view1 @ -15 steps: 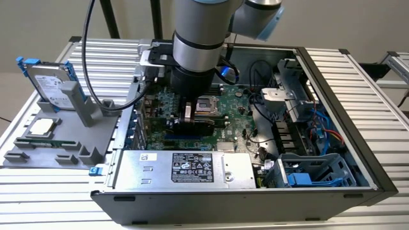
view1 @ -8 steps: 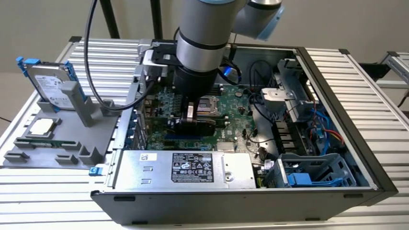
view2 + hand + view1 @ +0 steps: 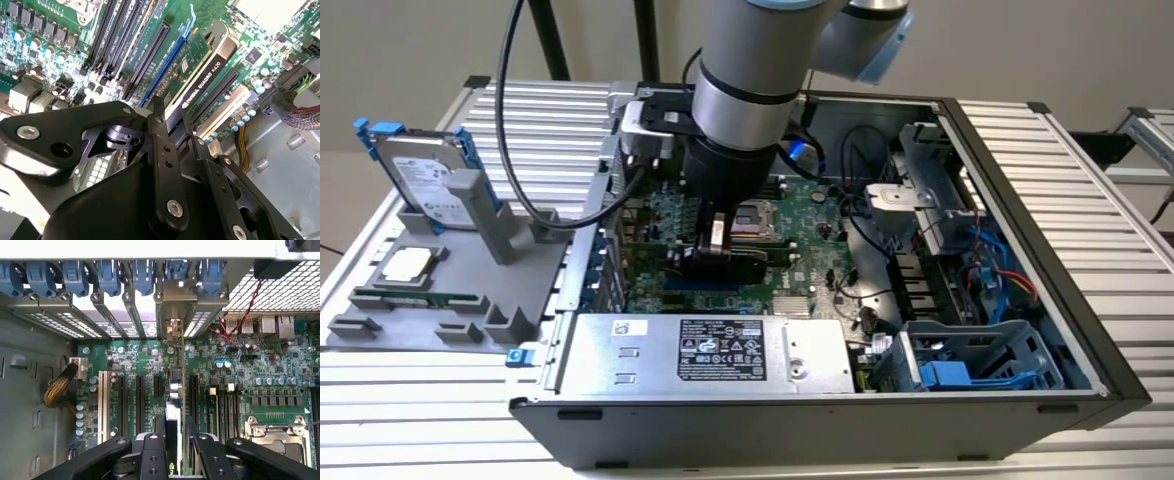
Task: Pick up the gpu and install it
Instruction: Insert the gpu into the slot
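Gripper (image 3: 720, 250) hung deep inside the open computer case (image 3: 1067, 330) in the exterior view, lowered over the green motherboard (image 3: 821, 265) just below the CPU socket (image 3: 758, 220). Its 2 black fingers (image 3: 197, 450) were pinching the gpu (image 3: 173, 410), which stood on edge between them in the first wrist view, its thin profile running up toward the rear slot brackets (image 3: 125, 315) and the row of blue retention clips (image 3: 107, 275). In the second wrist view the gpu (image 3: 205, 75) showed its black cooler shroud and green card edge, lying along the blue expansion slot (image 3: 167, 65) and close against the board; whether it was fully seated could not be told. On the grey tray (image 3: 400, 320) at the exterior view's left, a silver hard drive (image 3: 430, 185) with blue rails stood upright, well apart from the case.
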Motion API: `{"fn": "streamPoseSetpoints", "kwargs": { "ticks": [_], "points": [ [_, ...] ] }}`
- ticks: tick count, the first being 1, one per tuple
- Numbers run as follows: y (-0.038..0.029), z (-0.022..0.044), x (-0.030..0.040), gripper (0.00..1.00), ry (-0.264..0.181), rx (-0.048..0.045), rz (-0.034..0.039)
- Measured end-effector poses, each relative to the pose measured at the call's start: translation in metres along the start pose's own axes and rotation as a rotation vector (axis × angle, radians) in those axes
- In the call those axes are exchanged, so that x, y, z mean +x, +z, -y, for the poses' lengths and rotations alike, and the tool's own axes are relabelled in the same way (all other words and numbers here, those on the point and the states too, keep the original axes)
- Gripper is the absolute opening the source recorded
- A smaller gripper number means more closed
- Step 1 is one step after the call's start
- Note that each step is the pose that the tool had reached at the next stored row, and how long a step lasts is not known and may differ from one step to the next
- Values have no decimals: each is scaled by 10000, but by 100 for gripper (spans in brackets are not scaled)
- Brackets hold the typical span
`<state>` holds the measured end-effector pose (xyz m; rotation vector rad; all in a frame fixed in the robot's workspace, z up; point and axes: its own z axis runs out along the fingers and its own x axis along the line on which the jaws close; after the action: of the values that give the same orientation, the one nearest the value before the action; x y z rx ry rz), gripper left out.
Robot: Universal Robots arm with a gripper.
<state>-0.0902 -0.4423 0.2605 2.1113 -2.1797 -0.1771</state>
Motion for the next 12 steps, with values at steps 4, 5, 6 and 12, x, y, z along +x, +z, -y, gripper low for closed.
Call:
{"fn": "streamPoseSetpoints", "kwargs": {
  "ticks": [4,5,6,12],
  "points": [
    [15,4,0,0,-1,1,3],
    [20,6,0,0,-1,-1,1],
    [26,8,0,0,-1,0,2],
    [59,12,1,0,1,-6,-7]
  ]
}}
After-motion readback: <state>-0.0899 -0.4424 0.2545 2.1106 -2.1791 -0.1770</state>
